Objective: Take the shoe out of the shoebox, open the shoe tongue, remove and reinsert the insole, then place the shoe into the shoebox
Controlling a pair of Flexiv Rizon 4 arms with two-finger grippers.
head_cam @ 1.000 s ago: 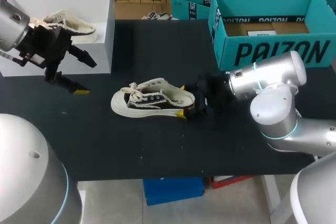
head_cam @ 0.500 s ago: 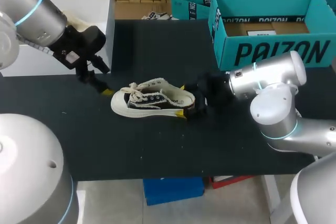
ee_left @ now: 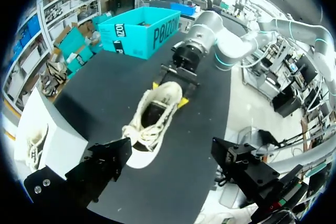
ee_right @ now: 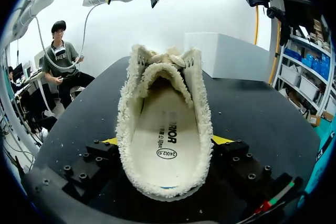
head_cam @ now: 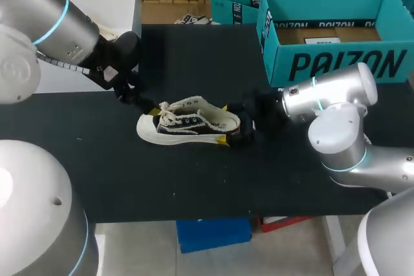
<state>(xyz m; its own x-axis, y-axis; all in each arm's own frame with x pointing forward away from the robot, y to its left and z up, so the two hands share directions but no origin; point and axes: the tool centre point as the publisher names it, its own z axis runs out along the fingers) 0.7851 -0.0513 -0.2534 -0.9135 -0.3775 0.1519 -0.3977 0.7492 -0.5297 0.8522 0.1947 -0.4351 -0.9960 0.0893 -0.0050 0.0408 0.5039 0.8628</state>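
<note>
Head view, room: open black table runs from the shoe to the near edge. The teal shoebox stands at the far right edge and the white box at the far left. Both are well apart from the shoe.
Head view, shoe: it lies on its sole mid-table, outside both boxes. Its toe points toward the left arm and its heel toward the right.
Head view, left gripper: it is high above the toe, between the shoe and the white box. It does not touch the shoe.
Head view, right gripper: it is at the heel, with a yellow tip on each side.
Left wrist view, jaws: the fingers are spread far wider than the shoe and hold nothing. The shoe lies ahead, toe nearest.
Left wrist view, edges: a strip of table lies on either side of the shoe. The white box, holding a second shoe, sits beside one finger.
Right wrist view, jaws: they are clamped on the heel, with fingertips against the fleecy sides from both flanks. The insole lies flat inside.
Right wrist view, ahead: the white box stands beyond the toe, with table on either side.
</note>
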